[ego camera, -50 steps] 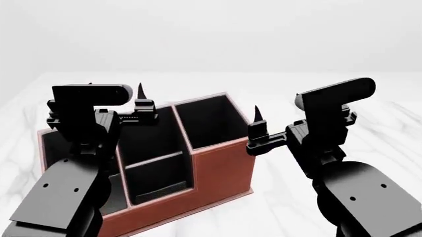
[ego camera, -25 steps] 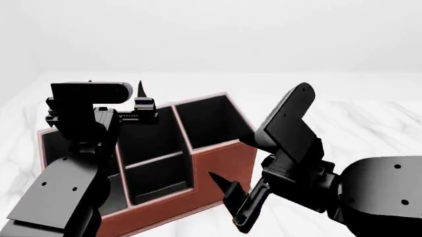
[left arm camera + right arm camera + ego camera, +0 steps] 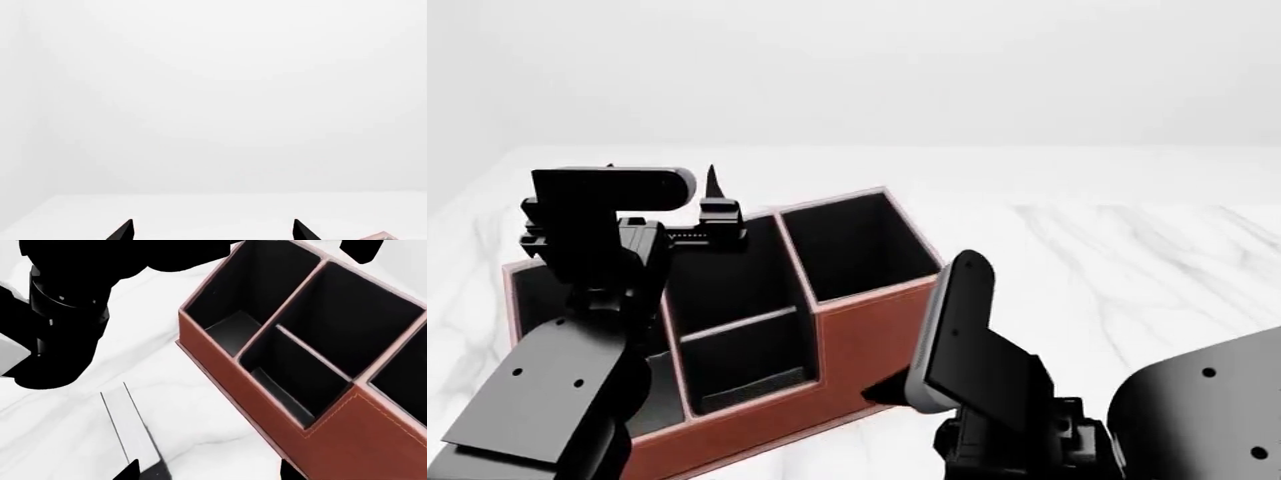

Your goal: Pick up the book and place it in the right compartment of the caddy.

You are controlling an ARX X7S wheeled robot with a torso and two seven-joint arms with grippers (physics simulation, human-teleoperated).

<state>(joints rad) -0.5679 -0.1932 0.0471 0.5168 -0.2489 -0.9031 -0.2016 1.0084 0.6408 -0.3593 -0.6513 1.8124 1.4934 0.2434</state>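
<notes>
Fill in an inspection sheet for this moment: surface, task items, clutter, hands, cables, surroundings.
Surface: white marble tabletop, nothing spilled.
Job's things: book lies on the marble in front of the caddy and is hidden in the head view. The right compartment looks empty.
Clutter: nothing seen.
Hands: left hand open, holding nothing, raised by the caddy's back rim. Right hand open, low in front of the caddy, one fingertip at the book, no grip seen.
Cables: nothing seen.
Surroundings: plain white backdrop.

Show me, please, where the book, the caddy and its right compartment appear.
book [image 3: 130,427], right wrist view, pale page edge.
caddy [image 3: 874,345], head view, front wall.
right compartment [image 3: 854,245], head view, black-lined interior.
</notes>
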